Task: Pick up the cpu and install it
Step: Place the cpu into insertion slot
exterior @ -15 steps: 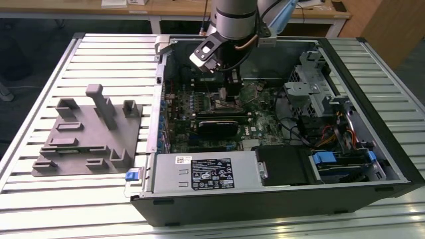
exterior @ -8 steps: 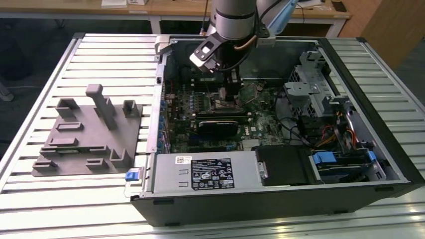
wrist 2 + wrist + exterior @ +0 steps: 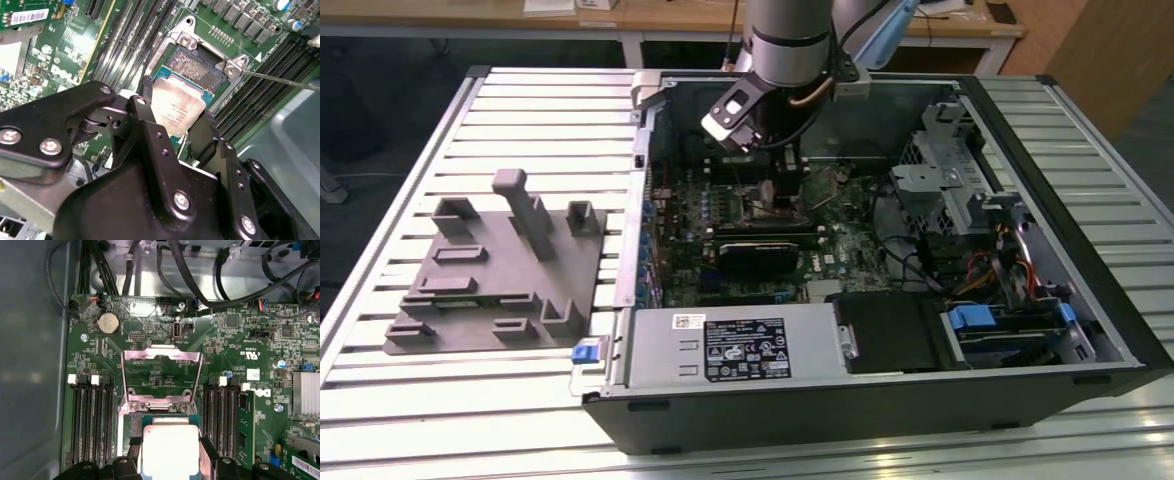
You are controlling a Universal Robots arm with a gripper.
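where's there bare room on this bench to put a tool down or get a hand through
Bare table slats lie on the far and near sides of the grey fixture, and at the exterior view's right of the computer case. Inside the case is crowded: the claw grips the cpu over the socket, drive cage beside.

Grey plastic fixture (image 3: 494, 275) with upright posts lies on slatted table (image 3: 547, 120), at the exterior view's left of open computer case (image 3: 854, 410). Power supply (image 3: 734, 345) inside case, label up. Coin cell battery (image 3: 108, 323) on green motherboard (image 3: 235, 355).
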